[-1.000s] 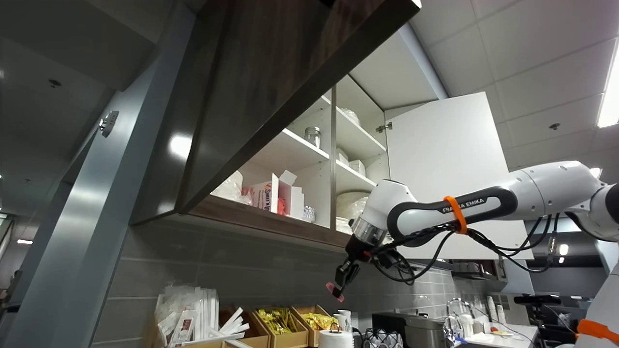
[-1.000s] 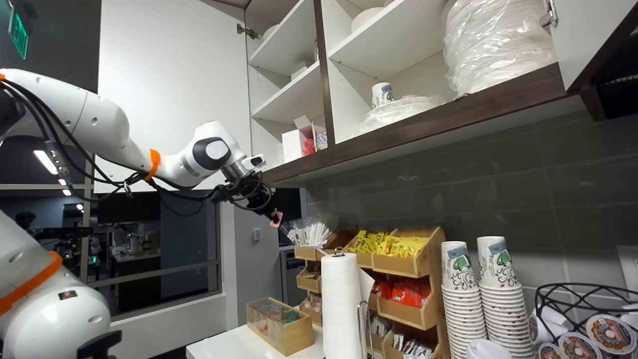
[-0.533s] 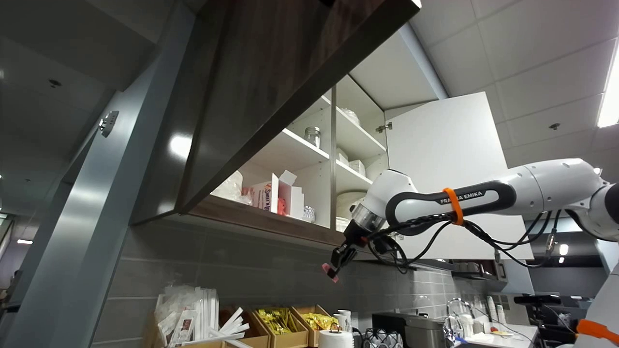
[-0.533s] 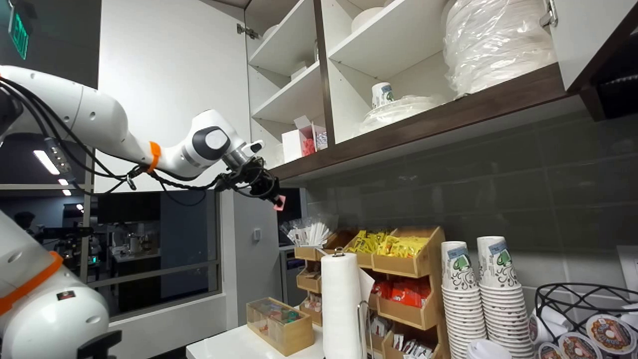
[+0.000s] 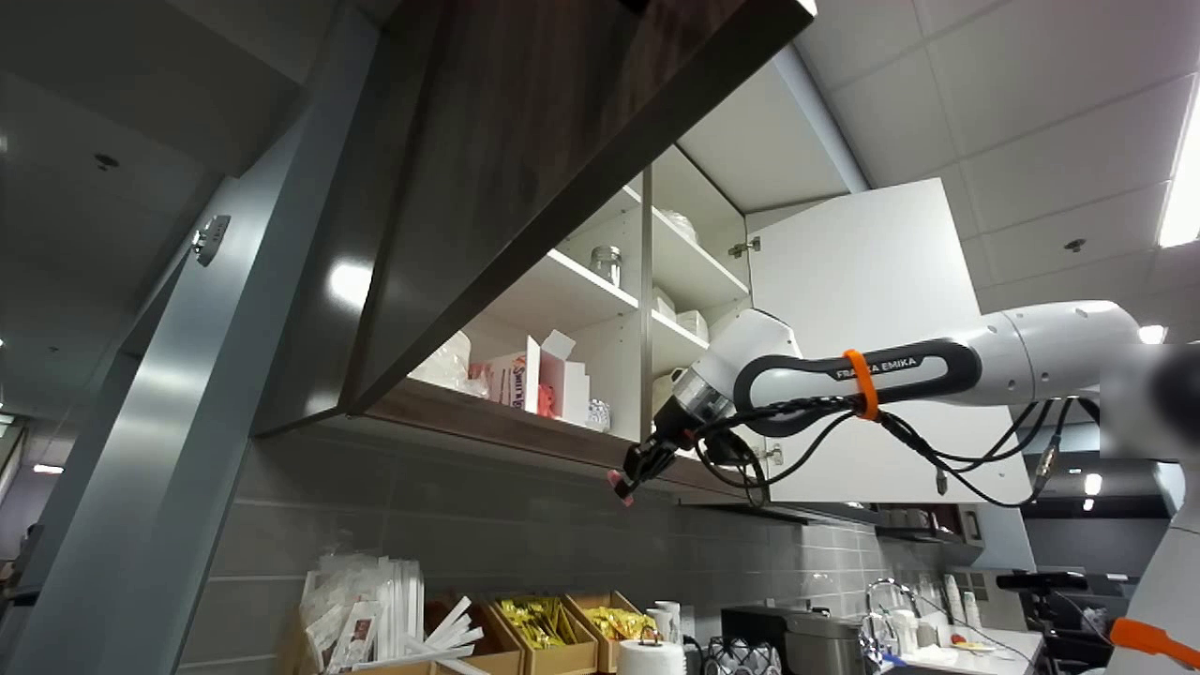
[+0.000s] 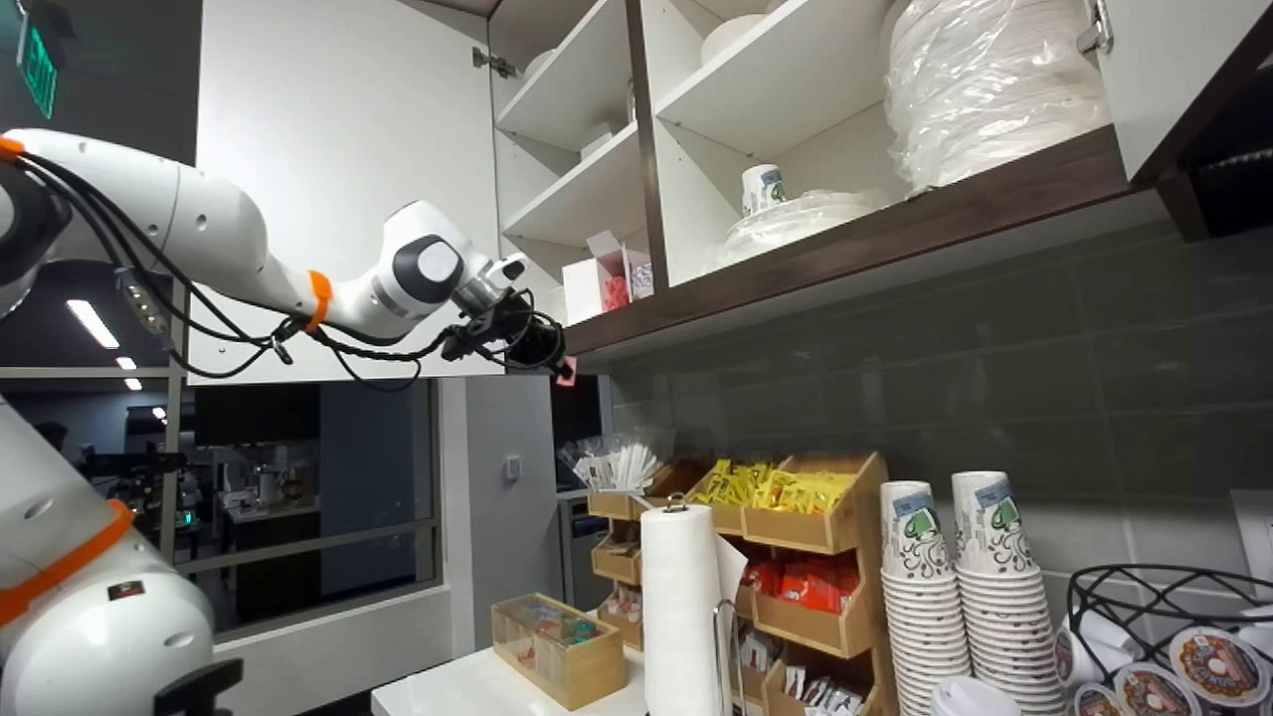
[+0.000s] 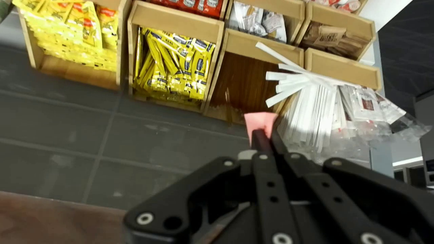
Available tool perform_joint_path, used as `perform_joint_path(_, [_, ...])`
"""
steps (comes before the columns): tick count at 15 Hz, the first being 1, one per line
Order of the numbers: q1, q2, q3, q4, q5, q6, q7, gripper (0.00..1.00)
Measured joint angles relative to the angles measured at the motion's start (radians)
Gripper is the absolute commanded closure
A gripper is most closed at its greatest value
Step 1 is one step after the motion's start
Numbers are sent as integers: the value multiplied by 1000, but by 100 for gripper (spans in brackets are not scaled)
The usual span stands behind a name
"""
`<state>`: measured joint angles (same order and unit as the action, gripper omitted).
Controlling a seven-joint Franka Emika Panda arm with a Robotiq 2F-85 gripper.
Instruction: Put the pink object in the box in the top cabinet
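Jaws clenched on the pink object (image 7: 261, 122), lower than the cabinet (image 5: 511, 438).

They point down at a slant, pressed together, with the pink object sticking out past their tips. In both exterior views it shows under the cabinet's bottom edge, apart from the box (image 6: 585, 290), which stands low inside with a flap up and something red (image 6: 616, 291) at its open side. Two cabinet doors (image 5: 872, 309) hang open. Farther down, wooden bins (image 7: 176, 23) hold yellow packets (image 7: 169, 67) and white sticks (image 7: 313, 108); in an exterior view, a paper roll (image 6: 681, 607) and stacked cups (image 6: 925, 626) stand near the bins.
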<state>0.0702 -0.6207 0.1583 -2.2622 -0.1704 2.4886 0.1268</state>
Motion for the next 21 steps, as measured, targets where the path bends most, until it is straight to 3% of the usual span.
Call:
perform_joint_path(10, [-63, 59, 24, 136, 0, 132, 59, 99])
perform_joint_path(21, [-108, 115, 59, 177, 0, 313, 117, 99])
